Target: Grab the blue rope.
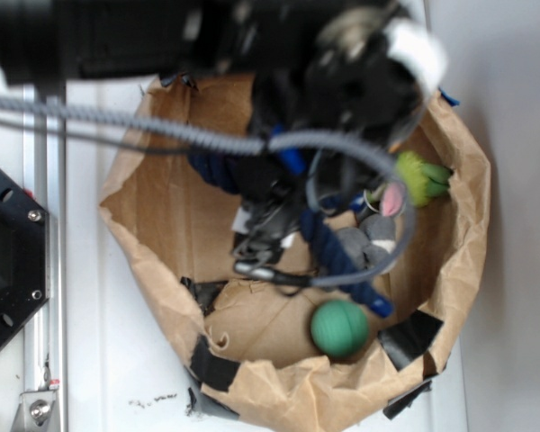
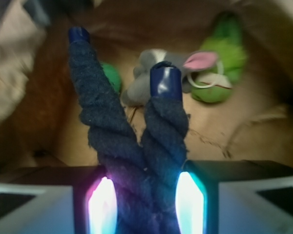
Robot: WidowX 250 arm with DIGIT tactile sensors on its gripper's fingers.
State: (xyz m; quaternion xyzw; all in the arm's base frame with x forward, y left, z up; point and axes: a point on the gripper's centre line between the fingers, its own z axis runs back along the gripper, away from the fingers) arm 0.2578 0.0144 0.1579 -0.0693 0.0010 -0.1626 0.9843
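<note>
With the end effector [image 2: 145, 204] clamped on both strands of the blue rope [image 2: 136, 146], I judge grasp done; next, lift clear of the paper bag [image 1: 139, 252].

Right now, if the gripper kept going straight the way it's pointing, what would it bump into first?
The gripper is already shut on the blue rope. Beyond the rope, probably the grey bunny plush on the paper bag, though depth is hard to judge.

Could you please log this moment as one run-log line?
end effector: shut on thick twisted navy rope | rope: folded, both strands clamped | site: brown paper bag
</note>
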